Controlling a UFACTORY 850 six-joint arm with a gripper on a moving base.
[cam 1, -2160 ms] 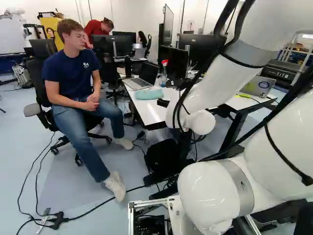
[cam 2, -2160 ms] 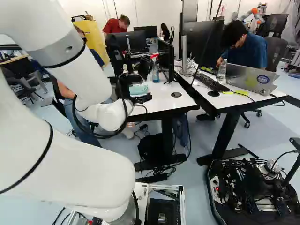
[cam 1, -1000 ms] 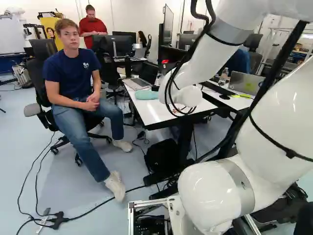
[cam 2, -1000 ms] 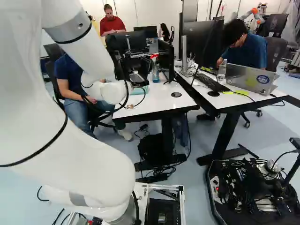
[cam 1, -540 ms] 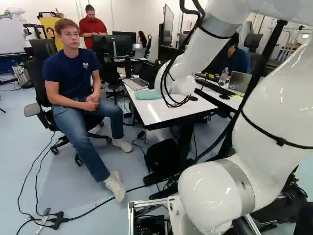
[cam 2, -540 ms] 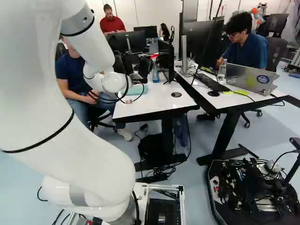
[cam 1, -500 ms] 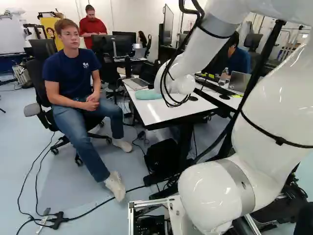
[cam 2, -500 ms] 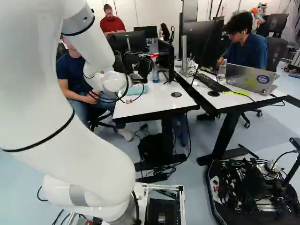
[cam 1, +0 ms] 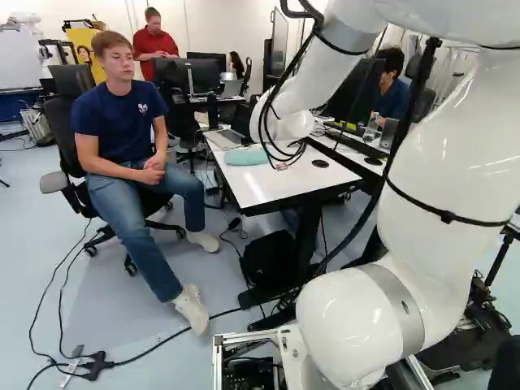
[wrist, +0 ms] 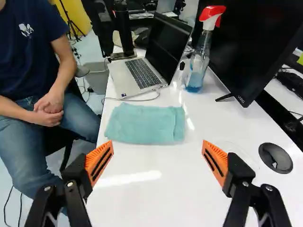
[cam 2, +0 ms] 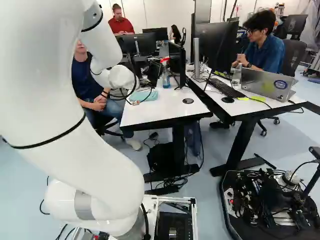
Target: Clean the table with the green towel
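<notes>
- I've got the white table (cam 1: 260, 187), upper middle of the left base view.
- There's the green towel (wrist: 145, 124) on it, long axis crosswise to my reach, one short end toward the monitor (wrist: 255, 42).
- My gripper (cam 2: 143, 88) hovers, fingers spread, empty, towel ahead.

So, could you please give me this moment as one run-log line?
gripper: open, above white table | green towel: folded, ahead of gripper, not yet gripped | open laptop, spray bottle: beyond towel
</notes>
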